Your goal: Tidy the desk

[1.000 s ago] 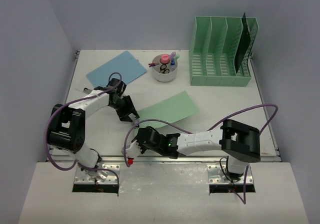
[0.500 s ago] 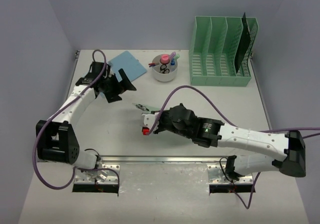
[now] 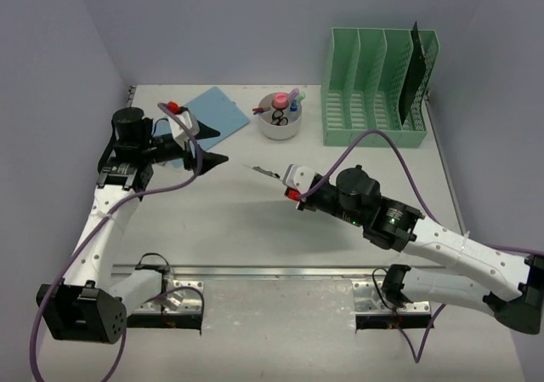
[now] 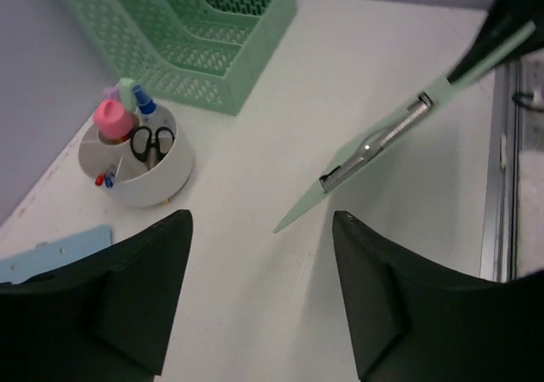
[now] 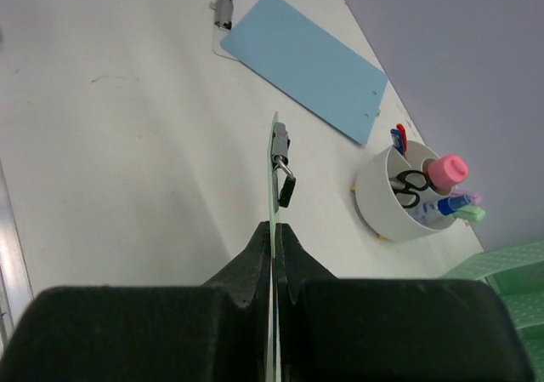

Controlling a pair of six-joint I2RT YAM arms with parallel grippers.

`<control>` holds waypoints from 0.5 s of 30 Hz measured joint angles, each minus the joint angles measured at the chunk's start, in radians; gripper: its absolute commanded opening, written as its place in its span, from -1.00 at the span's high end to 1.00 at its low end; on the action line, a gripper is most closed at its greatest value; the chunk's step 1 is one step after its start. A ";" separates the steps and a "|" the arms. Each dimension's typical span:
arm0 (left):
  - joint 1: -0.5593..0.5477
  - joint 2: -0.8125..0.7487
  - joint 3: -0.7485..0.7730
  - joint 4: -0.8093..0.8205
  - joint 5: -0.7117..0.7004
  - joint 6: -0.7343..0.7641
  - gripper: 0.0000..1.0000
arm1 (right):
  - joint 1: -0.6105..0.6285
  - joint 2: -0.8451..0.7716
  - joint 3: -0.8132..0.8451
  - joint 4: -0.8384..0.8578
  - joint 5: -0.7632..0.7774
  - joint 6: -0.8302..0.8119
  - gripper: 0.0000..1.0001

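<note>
Edge-on is how the green clipboard sits in our right hand. That hand is clenched on its near end, and the board is lifted clear of the table, roughly over the middle. Its face stands upright, and its long axis runs from the fingers toward the far left, with the metal clip near the free end.

The table lies under both arms, walled in on the left, right and far sides. A blue clipboard lies flat at its far left, and a round pot of scissors and pens stands at far centre. The mint file rack stands at the far right, with a dark board already in its right-hand slot.

Our left hand is released and grasps nothing. It hangs over the far left of the table, just beside the blue clipboard.

We judge that the coming move turns on the left hand taking the board's free end from the right hand. The rack lies to the far right of the right hand, while the board points far left, away from it. The slots run near to far, so the board's long axis would have to swing round to line up with one. The right arm is much the nearer to the rack, and the left is well apart from it. The pot stands near the path between them and could be clipped.
</note>
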 measured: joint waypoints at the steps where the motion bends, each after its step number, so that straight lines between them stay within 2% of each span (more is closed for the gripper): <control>1: -0.006 -0.001 0.005 -0.050 0.043 0.103 -0.14 | -0.002 -0.004 -0.008 0.005 -0.011 0.006 0.98; 4: -0.046 0.058 0.067 -0.262 0.124 0.441 -0.04 | -0.010 -0.010 -0.019 0.016 -0.038 0.019 0.97; 6: -0.093 0.133 0.133 -0.425 0.129 0.678 0.01 | -0.014 -0.011 -0.020 0.023 -0.048 0.025 0.97; 8: -0.153 0.187 0.172 -0.552 0.122 0.852 0.01 | -0.014 -0.012 -0.020 0.027 -0.058 0.027 0.97; 11: -0.239 0.218 0.181 -0.668 0.105 1.021 0.00 | -0.015 -0.014 -0.020 0.035 -0.064 0.030 0.97; 15: -0.304 0.220 0.179 -0.686 0.092 1.093 0.01 | -0.015 -0.016 -0.020 0.044 -0.068 0.034 0.97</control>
